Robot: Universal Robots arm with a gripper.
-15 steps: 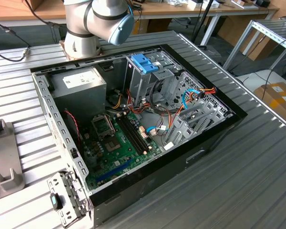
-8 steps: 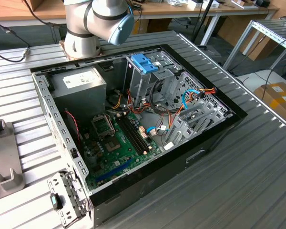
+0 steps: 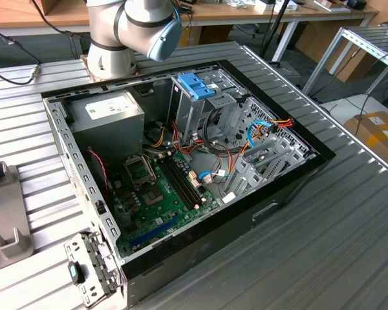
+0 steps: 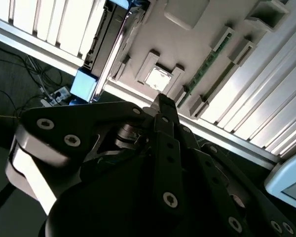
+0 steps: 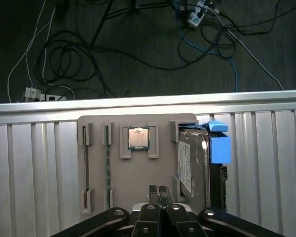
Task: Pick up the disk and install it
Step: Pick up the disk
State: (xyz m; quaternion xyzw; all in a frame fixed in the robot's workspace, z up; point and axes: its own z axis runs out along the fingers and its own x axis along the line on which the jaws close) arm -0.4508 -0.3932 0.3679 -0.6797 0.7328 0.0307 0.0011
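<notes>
Disk (image 5: 190,163) stands on edge in grey holder tray (image 5: 138,173) — long axis along tray slots. Gripper (image 5: 158,190) closed, empty, over tray. Taking chip (image 5: 138,138) as 12, disk lies near, roughly 2 o'clock.

Ribbed metal table (image 3: 349,245) above dark floor (image 5: 148,29) strewn with cables (image 5: 207,47).

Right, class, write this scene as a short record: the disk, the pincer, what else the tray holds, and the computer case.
disk: on edge in a holder of the grey tray, blue rails fitted, not picked up
pincer: shut, empty, pointing at the tray, apart from the disk
also on tray: processor chip, memory stick
computer case: lid off, lying on the slatted table
</notes>
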